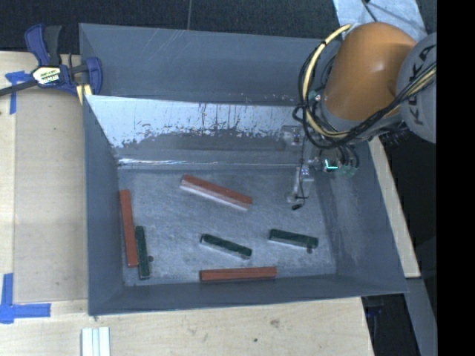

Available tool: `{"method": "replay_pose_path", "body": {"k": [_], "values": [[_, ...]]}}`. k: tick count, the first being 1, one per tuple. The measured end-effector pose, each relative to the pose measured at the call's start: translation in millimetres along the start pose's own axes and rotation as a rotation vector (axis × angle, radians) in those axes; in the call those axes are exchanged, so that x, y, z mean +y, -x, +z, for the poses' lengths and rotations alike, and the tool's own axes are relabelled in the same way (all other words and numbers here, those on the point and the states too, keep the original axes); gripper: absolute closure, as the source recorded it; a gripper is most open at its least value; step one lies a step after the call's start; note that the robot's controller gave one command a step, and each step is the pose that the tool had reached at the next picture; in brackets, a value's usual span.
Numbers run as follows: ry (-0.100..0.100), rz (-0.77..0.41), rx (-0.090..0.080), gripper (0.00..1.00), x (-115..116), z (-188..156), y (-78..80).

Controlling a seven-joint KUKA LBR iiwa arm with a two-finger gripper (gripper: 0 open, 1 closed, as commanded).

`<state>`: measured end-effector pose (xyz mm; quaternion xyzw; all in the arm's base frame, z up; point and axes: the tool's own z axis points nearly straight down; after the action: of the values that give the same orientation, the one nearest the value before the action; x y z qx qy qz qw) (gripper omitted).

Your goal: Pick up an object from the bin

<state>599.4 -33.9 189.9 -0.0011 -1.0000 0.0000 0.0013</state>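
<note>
Your gripper hangs on its slim metal stem in the right part of the grey metal bin, under the arm's smooth orange dome. It is above bare, scuffed floor. You cannot tell from here whether the pincer is open or closed.

The thing nearest to it is a short dark green bar, flat and straight-edged, lying just below it in the view. The bar's long axis runs nearly left to right, and its right end dips slightly.

To the gripper's left you have a red-brown bar with a pale edge, slanting from upper left to lower right. A second dark green bar lies mid-floor, and a red-brown strip lies along the near wall. A long red-brown stick and a green one lie side by side at the left wall.
</note>
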Motion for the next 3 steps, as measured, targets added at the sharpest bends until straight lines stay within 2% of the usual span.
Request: {"method": "replay_pose_path", "body": {"k": [1, 2, 3], "values": [[-0.001, -0.16, 0.001, 0.0, -37, 62, -50.9], [0.002, -0.195, 0.003, 0.0, -31, 124, -86.7], [-0.001, -0.197, -0.007, 1.0, -32, 120, -83.3]]}}
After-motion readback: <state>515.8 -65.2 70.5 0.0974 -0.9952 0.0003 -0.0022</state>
